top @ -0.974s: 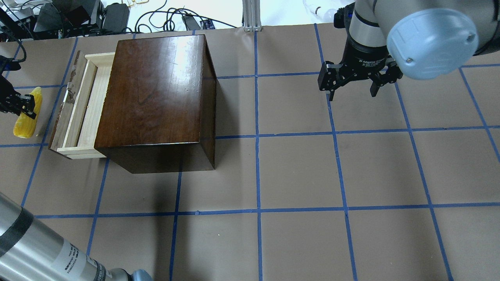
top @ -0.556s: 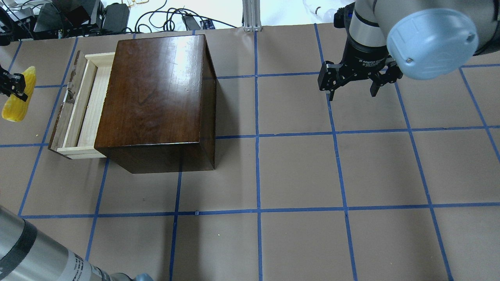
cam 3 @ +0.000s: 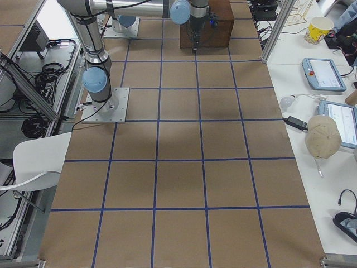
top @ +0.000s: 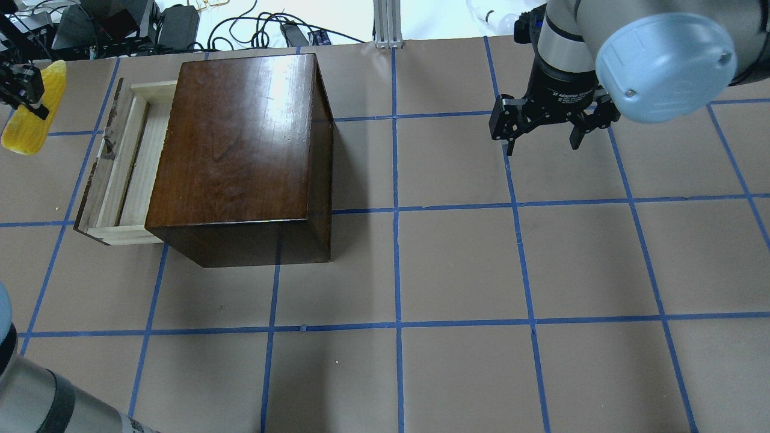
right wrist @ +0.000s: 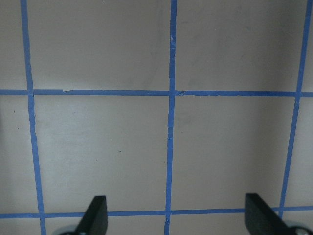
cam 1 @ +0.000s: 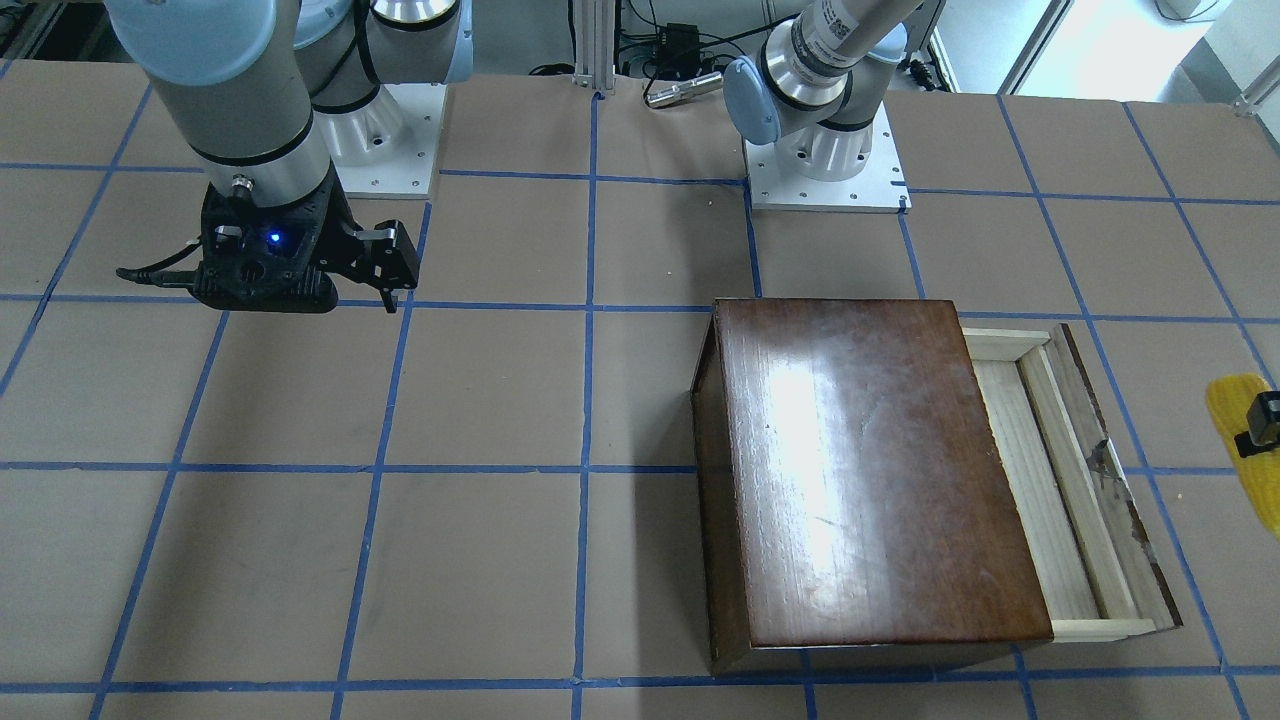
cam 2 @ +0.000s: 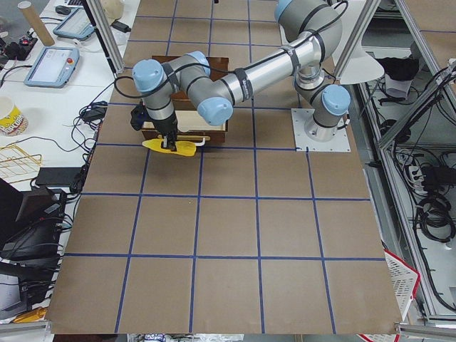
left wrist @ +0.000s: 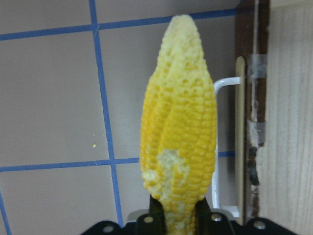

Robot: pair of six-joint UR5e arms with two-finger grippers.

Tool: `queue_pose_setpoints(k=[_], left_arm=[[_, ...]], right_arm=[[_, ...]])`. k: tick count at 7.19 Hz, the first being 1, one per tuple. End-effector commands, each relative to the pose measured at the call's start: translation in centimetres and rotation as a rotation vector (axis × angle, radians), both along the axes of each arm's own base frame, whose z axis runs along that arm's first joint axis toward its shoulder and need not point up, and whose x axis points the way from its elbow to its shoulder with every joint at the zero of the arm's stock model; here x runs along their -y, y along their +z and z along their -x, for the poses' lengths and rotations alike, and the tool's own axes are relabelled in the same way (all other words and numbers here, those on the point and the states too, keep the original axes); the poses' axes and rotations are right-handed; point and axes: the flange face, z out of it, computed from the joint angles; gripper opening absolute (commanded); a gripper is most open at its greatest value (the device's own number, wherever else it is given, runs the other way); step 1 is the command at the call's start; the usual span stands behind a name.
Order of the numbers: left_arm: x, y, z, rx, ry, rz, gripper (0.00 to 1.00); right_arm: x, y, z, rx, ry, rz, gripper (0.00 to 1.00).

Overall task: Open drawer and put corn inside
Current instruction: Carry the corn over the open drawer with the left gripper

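Observation:
The yellow corn (top: 24, 133) is held off the table by my left gripper (top: 29, 95), which is shut around its middle, left of the drawer. The left wrist view shows the corn (left wrist: 178, 122) pointing forward between the fingers, with the drawer's whitish handle (left wrist: 226, 84) and dark front panel (left wrist: 252, 98) just to its right. The drawer (top: 123, 162) is pulled out of the dark-brown wooden box (top: 240, 138), and its pale tray is empty. It also shows in the front view (cam 1: 1050, 480), with the corn (cam 1: 1232, 415) at the right edge. My right gripper (top: 542, 146) is open and empty, far from the box.
The table is brown with blue tape grid lines. Cables and gear (top: 120, 24) lie beyond the far edge behind the box. The right wrist view shows only bare table between the open fingers (right wrist: 95, 215).
My left gripper has carried the corn upward in the overhead view, from beside the drawer's middle to beside its far end. The right arm, box and drawer have not moved.

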Motion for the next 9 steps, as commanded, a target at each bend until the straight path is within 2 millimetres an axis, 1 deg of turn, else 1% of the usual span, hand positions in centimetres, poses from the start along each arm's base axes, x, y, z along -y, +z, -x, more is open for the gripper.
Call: queue_pose_setpoints(k=[1, 2, 3, 4, 5, 9], left_arm=[[0.4, -0.5, 5.3, -0.051, 0.045, -0.021, 0.25], [0.3, -2.2, 6.3, -0.069, 0.052, -0.050, 0.25], [0.3, -4.0, 6.5, -0.105, 0.060, -0.062, 0.25], [0.8, -5.6, 6.4, -0.115, 0.076, -0.070, 0.25], [0.8, -6.4, 6.7, -0.142, 0.087, -0.075, 0.29], [0.0, -11.4, 7.1, -0.169, 0.083, -0.135, 0.29]], right_arm=[[0.0, 0.0, 0.0, 0.002, 0.000, 0.000, 1.00], [0.0, 0.0, 0.0, 0.000, 0.000, 0.000, 1.00], [0.0, 0.0, 0.0, 0.000, 0.000, 0.000, 1.00], [0.0, 0.0, 0.0, 0.000, 0.000, 0.000, 1.00], [0.0, 0.0, 0.0, 0.000, 0.000, 0.002, 1.00], [0.0, 0.0, 0.0, -0.001, 0.000, 0.000, 1.00]])
